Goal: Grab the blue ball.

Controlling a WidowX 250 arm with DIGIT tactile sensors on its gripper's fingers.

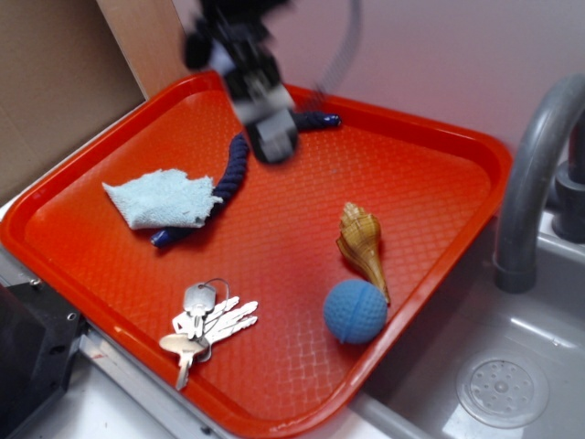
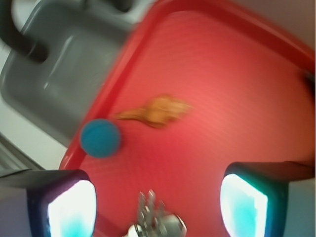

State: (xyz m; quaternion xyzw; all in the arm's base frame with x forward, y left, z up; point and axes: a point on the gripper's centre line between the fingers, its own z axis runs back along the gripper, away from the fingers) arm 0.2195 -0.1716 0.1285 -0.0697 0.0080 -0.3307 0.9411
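Red plastic tray sitting on a counter right next to a grey sink, with a curved grey faucet pipe at the right edge and some cardboard leaning behind it all.

So the blue ball is down in the near-right corner of the tray, close against the raised rim. In the wrist view it's the round blue blob at the tray's left edge, pretty blurry. The tan seashell lies just beside it, pointed tail angled toward the ball; whether they actually touch I can't tell, but they're really close. Nothing is on top of the ball.

A bunch of silver keys on a ring is to the ball's left along the near side of the tray. Further back there's a pale blue cloth scrap lying over one end of a dark navy rope, which curves up toward the far rim.

The gripper is way over at the far side, above the rope, well apart from the ball and motion-blurred in the outside view. From the wrist camera its two fingers sit wide apart at the bottom corners, nothing between them, so it's spread and empty.
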